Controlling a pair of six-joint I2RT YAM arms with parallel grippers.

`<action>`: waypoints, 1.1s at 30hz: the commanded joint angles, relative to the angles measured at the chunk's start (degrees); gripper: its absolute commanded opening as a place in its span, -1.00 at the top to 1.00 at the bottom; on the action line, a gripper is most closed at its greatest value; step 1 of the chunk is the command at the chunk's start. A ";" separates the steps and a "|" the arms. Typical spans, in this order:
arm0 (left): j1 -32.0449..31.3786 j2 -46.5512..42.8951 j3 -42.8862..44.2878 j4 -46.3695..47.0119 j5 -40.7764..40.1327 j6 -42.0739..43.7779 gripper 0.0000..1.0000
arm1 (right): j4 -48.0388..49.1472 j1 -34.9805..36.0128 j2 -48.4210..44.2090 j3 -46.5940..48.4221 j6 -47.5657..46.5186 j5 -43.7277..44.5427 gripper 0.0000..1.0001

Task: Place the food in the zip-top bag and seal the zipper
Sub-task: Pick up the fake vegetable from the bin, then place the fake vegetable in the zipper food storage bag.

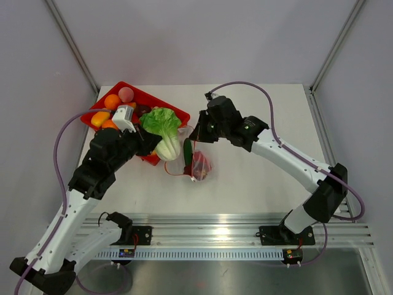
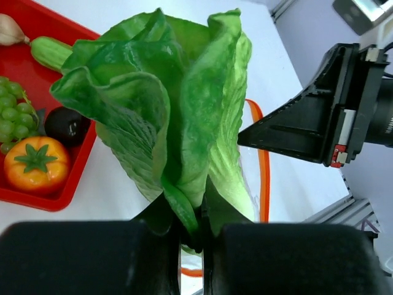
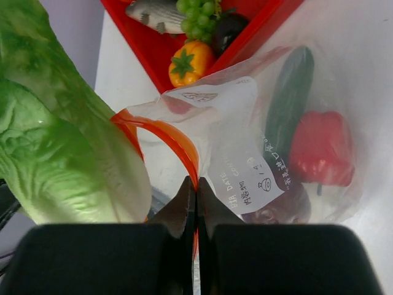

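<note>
Overhead, leafy green-white plastic cabbage (image 1: pixel 163 126) at eleven o'clock of clear crinkly zip-top bag (image 1: pixel 195 165), red rectangular tray (image 1: pixel 161 102) beyond at ten, left wrist, left gripper (image 2: pixel 191 236) pinching cabbage base, orange-red zipper strip (image 2: pixel 264 166) at three, right wrist, right gripper (image 3: pixel 196 203) clamped on bag's mouth edge.

1 cabbage (image 2: pixel 178 123). 1 zip-top bag (image 3: pixel 245 123) with 1 zipper (image 3: pixel 166 132); inside it are 3 pieces of food: 1 dark green cucumber (image 3: pixel 288 104), 1 red pepper (image 3: pixel 322 147) and 1 dark red piece (image 3: pixel 282 206).

1 red tray (image 2: pixel 61 200) at the far-left corner of the table (image 1: pixel 258 178) holds 1 bunch of green grapes (image 2: pixel 11 110), 1 orange tomato (image 2: pixel 37 163), 1 dark round fruit (image 2: pixel 66 125), 1 pale green cucumber (image 2: pixel 50 52), 1 garlic bulb (image 2: pixel 11 31), 1 grey fish (image 3: pixel 153 12) and 1 pink round fruit (image 1: pixel 126 94).

2 grippers: 1 left gripper (image 2: pixel 190 246), 1 right gripper (image 3: pixel 196 203).
</note>
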 commanded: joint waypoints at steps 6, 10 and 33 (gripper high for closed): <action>-2.43 -5.43 -7.68 18.11 -0.90 -0.02 1.00 | 9.61 0.36 0.07 2.06 6.82 -7.69 1.00; -3.49 -6.49 -10.51 20.66 -1.61 0.69 1.00 | 11.72 0.36 -0.72 1.00 8.94 -8.84 1.00; -4.54 -10.36 -10.33 22.50 -5.12 3.68 1.00 | 13.48 0.36 0.07 -0.85 15.17 -9.98 0.99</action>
